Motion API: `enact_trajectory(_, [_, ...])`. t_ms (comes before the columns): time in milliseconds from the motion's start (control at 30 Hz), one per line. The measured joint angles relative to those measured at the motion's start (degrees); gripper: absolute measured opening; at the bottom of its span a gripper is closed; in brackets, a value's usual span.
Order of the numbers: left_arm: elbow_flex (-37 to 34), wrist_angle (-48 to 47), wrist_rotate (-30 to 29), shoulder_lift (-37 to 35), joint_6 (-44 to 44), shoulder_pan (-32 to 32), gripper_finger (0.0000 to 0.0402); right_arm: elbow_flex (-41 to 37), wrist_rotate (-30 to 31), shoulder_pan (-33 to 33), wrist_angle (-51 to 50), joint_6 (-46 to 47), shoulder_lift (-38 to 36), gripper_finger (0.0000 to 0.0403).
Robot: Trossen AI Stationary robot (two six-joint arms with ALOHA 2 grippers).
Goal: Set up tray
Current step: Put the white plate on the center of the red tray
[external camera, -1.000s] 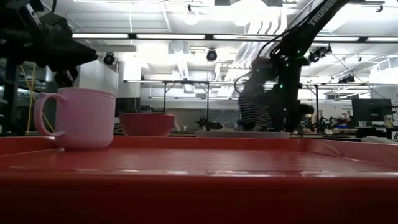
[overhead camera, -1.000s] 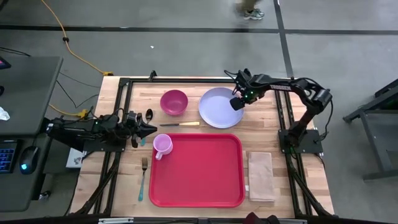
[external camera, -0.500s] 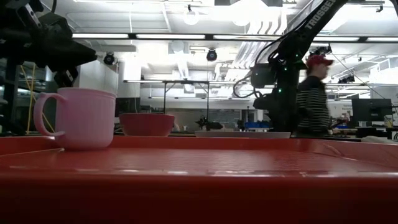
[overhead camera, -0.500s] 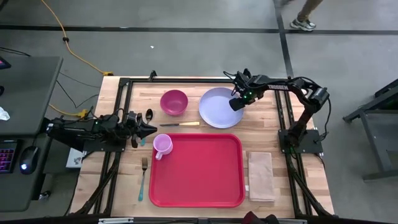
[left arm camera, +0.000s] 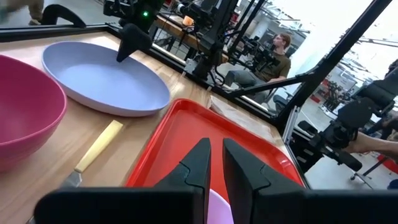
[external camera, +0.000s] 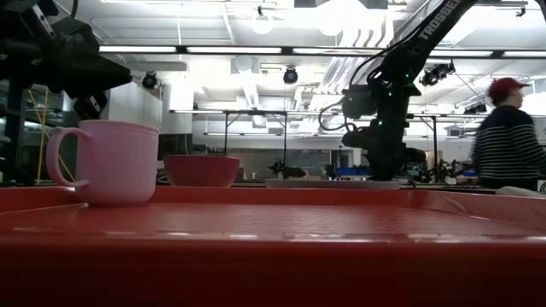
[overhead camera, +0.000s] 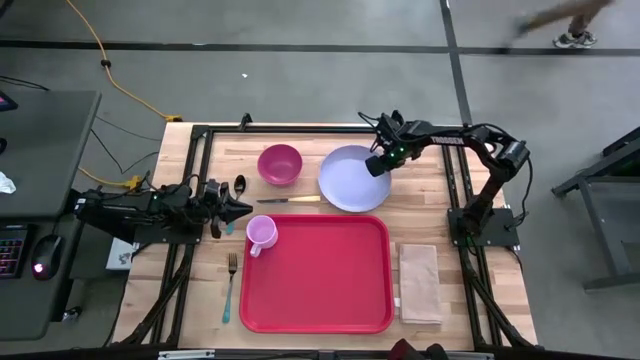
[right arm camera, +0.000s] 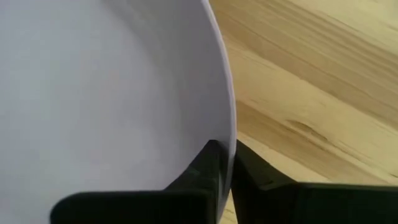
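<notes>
A lavender plate (overhead camera: 348, 178) lies on the wooden table beyond the red tray (overhead camera: 315, 300). My right gripper (overhead camera: 377, 165) is at the plate's right rim and shut on it. A pink mug (overhead camera: 262, 233) stands upright in the tray's far left corner. My left gripper (overhead camera: 243, 208) hovers just left of the mug with its fingers (left arm camera: 200, 163) nearly together and nothing between them. A magenta bowl (overhead camera: 280, 163) sits left of the plate. A knife (overhead camera: 290, 200) lies between the bowl and the tray. My right gripper pinches the plate's right rim (right arm camera: 225, 138) between its two fingers, one on the plate's inner side and one outside the edge. The fingers come down from above, slanting in from the table's right. The plate (external camera: 333, 183) lies flat and low on the table.
A fork (overhead camera: 231, 285) lies left of the tray and a tan napkin (overhead camera: 420, 283) right of it. A small dark object (overhead camera: 240, 184) lies near my left gripper. A person (external camera: 505, 136) walks through the room behind the table.
My right gripper has shut on the plate's right rim and shifted slightly toward the table's left. A person behind the table has walked across toward the right.
</notes>
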Motion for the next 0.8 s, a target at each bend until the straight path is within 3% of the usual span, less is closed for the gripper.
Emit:
enact_trajectory(433, [0.00, -0.06, 0.99, 0.00, 0.07, 0.00, 0.0074, 2.17, 2.80, -1.86, -1.86, -0.66, -3.62, 0.0001])
enact_trajectory(800, [-0.04, -0.06, 2.05, 0.00, 0.21, 0.00, 0.0074, 12.34, 2.86, -4.56, -15.27, -1.93, -7.69, 0.0001])
